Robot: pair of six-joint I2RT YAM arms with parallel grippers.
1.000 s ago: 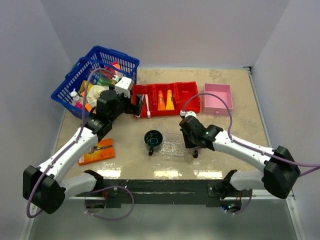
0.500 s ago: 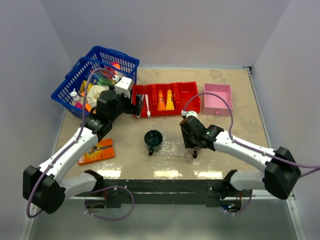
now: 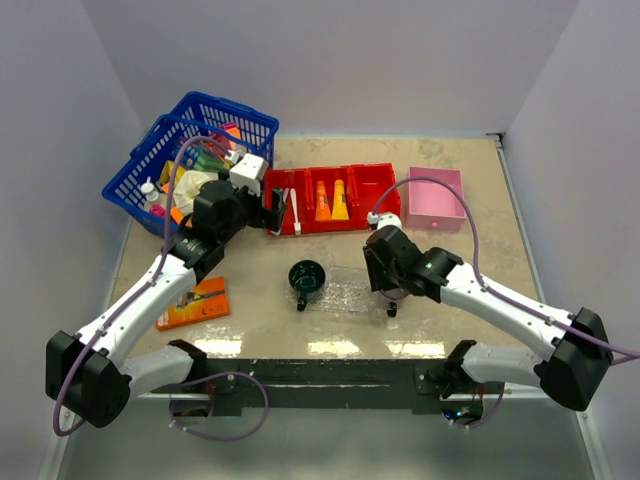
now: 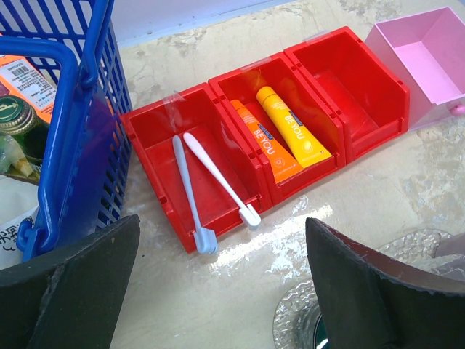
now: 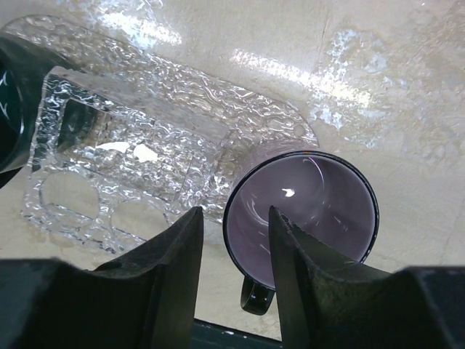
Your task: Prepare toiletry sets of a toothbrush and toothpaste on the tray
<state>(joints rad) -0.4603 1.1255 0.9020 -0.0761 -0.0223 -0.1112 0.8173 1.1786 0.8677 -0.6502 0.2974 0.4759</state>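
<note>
Red bin (image 4: 349,102) holds toothbrushes (image 4: 211,171) and tubes (image 4: 290,131); left gripper (image 4: 221,233) gapes, right gripper (image 5: 234,218) parted over mug (image 5: 305,203) rim.

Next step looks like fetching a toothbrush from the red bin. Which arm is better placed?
Left. The left gripper, jaws wide open, hovers right before the toothbrushes in the red bin. The right gripper is down at the purple mug by the tray, farther away.

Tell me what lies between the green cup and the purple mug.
The clear tray lies between the green cup and the purple mug, seen best in the right wrist view.
</note>
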